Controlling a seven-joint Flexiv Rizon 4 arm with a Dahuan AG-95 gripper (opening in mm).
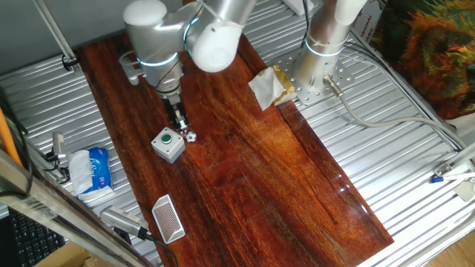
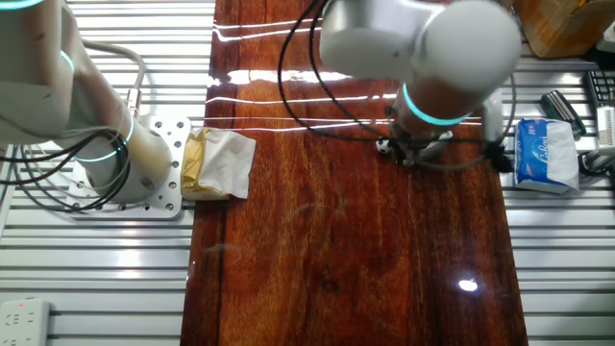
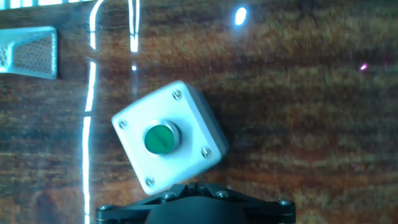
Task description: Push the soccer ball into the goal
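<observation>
Item one: the counter (image 1: 282, 170), a long dark red wooden board lying on a ribbed metal surface, ran from upper left to lower right in one fixed view. Item two: the arm, silver-grey, reached down over the upper left part of the board, and its tool (image 1: 179, 122) pointed at the wood; the fingers were pressed together, though the arm hid them in the other fixed view and the hand view showed only the black base at the bottom edge. Item three: the soccer ball (image 1: 191, 136), tiny, white with black patches, lay on the wood just beside the tool tip and just right of the button box; in the other fixed view it showed at (image 2: 383, 146), left of the wrist. Item four: the button box (image 1: 168, 144), grey, square, with a round green button, sat turned at an angle at the centre of the hand view (image 3: 166, 137). Item five: the goal (image 1: 168, 219), a white frame with fine mesh, stood at the lower left edge of the board, well apart from the ball; the hand view caught it at upper left (image 3: 28, 52). Item six: a crumpled white cloth (image 1: 266, 87) over a yellow sponge, near the second arm's base. Item seven: a blue tissue pack (image 1: 93, 170), off the board at left.
</observation>
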